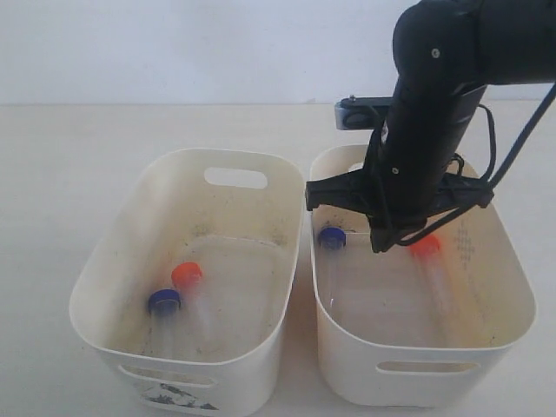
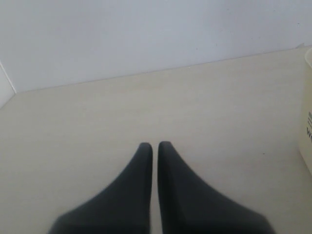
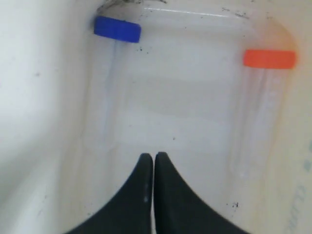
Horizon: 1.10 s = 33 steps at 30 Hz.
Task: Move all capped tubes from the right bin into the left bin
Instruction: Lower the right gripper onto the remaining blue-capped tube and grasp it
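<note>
Right arm [image 1: 430, 130], cased in glossy black, its rounded joint housing dotted with small pale screw heads [image 1: 434, 53]. Thin black cables [image 1: 522, 133] loop off its side. A grey camera box [image 1: 354, 113] with a dark lens juts from the wrist, and a flat black crossbar [image 1: 343, 193] spans the end nearest the tool. The right tool [image 3: 153, 156] and left tool [image 2: 155, 145] match: two matte black fingers, broad at the base, tapering to rounded tips, with a thin seam between.
</note>
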Each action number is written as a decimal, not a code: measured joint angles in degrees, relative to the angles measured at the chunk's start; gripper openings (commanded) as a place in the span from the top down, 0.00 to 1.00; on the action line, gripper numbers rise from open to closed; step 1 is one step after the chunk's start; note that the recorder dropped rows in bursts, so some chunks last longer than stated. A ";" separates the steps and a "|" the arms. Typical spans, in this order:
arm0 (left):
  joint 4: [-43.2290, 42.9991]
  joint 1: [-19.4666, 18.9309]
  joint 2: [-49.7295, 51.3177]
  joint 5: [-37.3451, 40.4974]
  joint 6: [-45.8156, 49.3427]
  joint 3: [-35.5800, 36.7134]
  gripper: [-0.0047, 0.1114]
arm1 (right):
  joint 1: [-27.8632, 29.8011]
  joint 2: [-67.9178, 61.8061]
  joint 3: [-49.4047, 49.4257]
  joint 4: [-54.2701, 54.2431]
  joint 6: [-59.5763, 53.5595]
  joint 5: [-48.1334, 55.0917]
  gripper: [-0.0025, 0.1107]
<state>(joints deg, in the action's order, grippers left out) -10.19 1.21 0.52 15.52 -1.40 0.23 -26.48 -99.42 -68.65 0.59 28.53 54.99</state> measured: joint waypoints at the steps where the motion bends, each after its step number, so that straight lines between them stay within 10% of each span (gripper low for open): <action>1: 0.00 0.00 0.00 0.00 0.00 0.00 0.92 | 0.27 0.00 0.00 0.00 0.00 0.00 0.98; 33: 0.00 0.00 0.00 0.00 0.00 0.00 0.92 | 5.80 -2.61 11.06 -20.37 -16.32 -19.65 0.98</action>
<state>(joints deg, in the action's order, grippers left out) -10.19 1.21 0.52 15.52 -1.40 0.23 -20.68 -102.03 -57.59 -19.78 12.21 35.34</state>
